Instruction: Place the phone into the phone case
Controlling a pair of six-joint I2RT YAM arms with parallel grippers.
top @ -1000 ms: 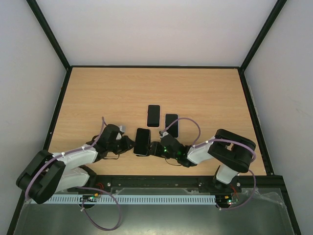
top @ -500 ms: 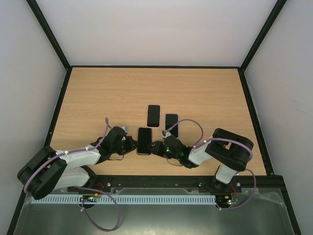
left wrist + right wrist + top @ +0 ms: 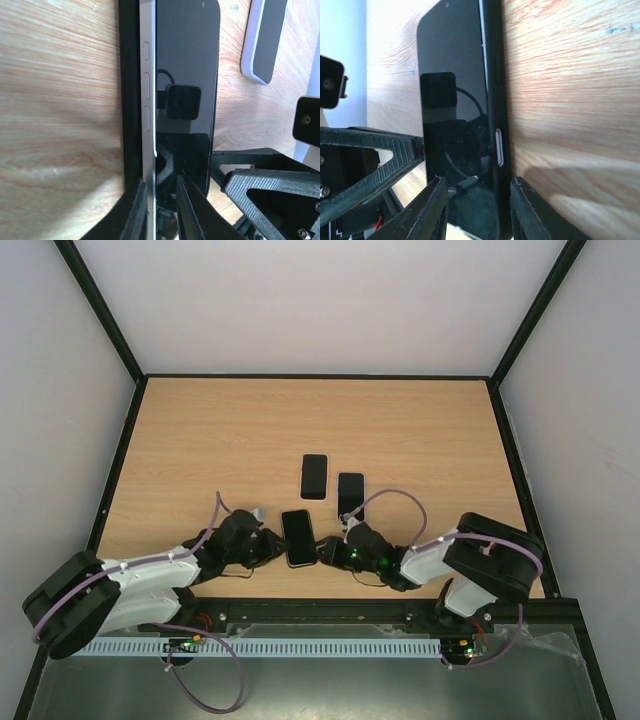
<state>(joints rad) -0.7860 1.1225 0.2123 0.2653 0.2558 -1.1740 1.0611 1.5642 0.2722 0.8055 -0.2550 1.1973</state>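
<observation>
Both arms have shifted a little toward the near edge since a second ago, and the phone (image 3: 298,537) has slid slightly nearer and turned a little askew. The left gripper (image 3: 162,182) has its fingers only narrowly apart, opening around the phone's edge, one over the dark screen and the other beside its silver side. The right gripper (image 3: 479,181) is spread wider, straddling the cased edge; whether it presses cannot be told. The phone lies screen-up on the tabletop (image 3: 420,430) between the two grippers. On its right side the black phone case (image 3: 495,100) wraps the edge. On its left side the silver flank with its buttons stands above the case rim. Farther back lie a white-rimmed handset (image 3: 351,495) and another handset (image 3: 314,476).
</observation>
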